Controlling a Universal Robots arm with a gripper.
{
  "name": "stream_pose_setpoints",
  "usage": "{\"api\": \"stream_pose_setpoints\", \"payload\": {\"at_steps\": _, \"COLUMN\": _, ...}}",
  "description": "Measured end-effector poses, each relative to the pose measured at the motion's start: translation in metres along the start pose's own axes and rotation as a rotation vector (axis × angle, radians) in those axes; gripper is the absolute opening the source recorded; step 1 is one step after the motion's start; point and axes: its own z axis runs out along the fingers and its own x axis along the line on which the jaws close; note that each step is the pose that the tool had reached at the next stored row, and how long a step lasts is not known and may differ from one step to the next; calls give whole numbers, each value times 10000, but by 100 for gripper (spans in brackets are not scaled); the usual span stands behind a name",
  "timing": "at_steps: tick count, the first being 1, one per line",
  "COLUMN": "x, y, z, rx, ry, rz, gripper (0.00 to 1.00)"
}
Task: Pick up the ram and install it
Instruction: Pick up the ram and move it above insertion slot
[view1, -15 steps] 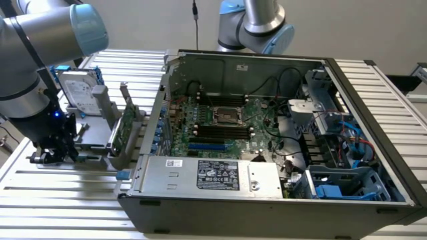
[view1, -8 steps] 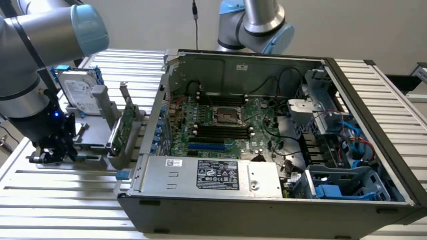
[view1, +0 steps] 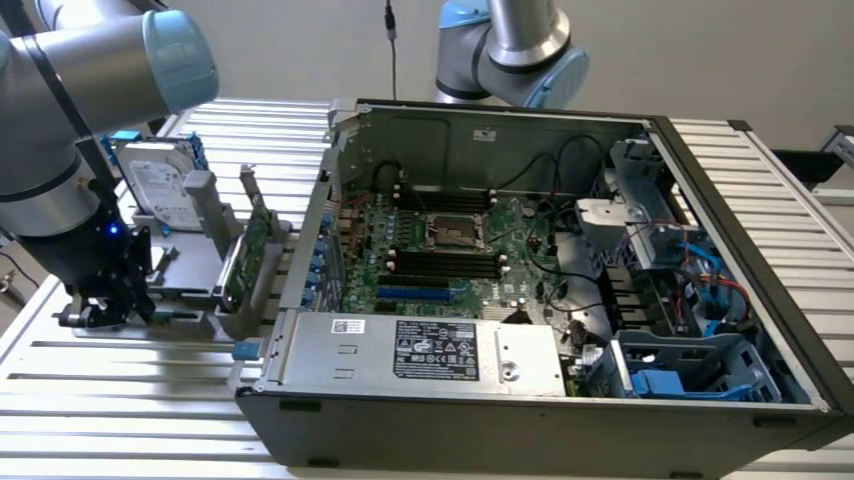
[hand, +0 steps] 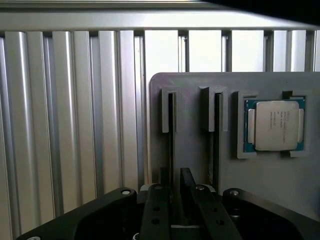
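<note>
Tool (hand: 179, 195) at grey holder (hand: 190, 90), processor chip (hand: 274, 125) beside, hard drive (view1: 160, 185) near

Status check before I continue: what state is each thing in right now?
Computer case: open, side panel off.
Motherboard memory slots: look empty.
Hard drive: standing upright.
Green card: standing upright.
CPU: seated in grey holder recess.
Gripper: low over that holder's slots.

The arm (view1: 67, 110) partly hides the hard drive (view1: 163, 190) (blue-framed).
</note>
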Motion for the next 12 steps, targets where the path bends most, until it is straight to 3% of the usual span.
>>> {"api": "stream_pose_setpoints", "payload": {"at_steps": 4, "x": 0, "y": 0, "z": 3, "rx": 0, "ry": 0, "rz": 0, "gripper": 24}}
{"api": "stream_pose_setpoints", "payload": {"at_steps": 6, "x": 0, "y": 0, "z": 3, "rx": -1, "ry": 2, "rz": 0, "gripper": 22}}
{"api": "stream_pose_setpoints", "payload": {"at_steps": 7, "x": 0, "y": 0, "z": 3, "rx": -1, "ry": 1, "rz": 0, "gripper": 15}}
{"api": "stream_pose_setpoints", "payload": {"at_steps": 12, "x": 0, "y": 0, "z": 3, "rx": 1, "ry": -1, "rz": 18, "gripper": 13}}
